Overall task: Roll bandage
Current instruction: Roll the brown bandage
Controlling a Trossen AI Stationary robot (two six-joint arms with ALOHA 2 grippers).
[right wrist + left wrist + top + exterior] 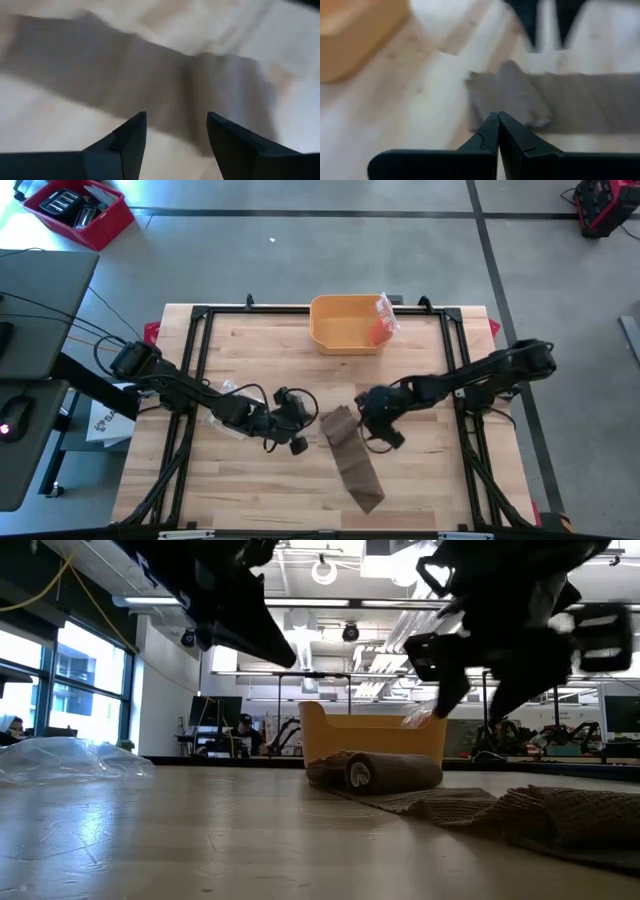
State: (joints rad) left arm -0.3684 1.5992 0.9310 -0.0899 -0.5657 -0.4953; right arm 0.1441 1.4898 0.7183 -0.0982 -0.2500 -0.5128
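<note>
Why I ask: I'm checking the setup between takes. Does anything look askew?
The bandage lies slanted across the table, only its far end rolled, its loose tail rumpled in the low view. Otherwise nothing stands out.

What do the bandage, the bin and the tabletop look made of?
Bandage: brown woven fabric, matte; coarse weave and soft folds in the low view. Bin: probably plastic, smooth orange-yellow, moulded walls. Tabletop: light wood, visible plank grain, slight sheen.

Left gripper (297,423) fingers pressed together; right gripper (368,423) half open (both arms angled inward)
</note>
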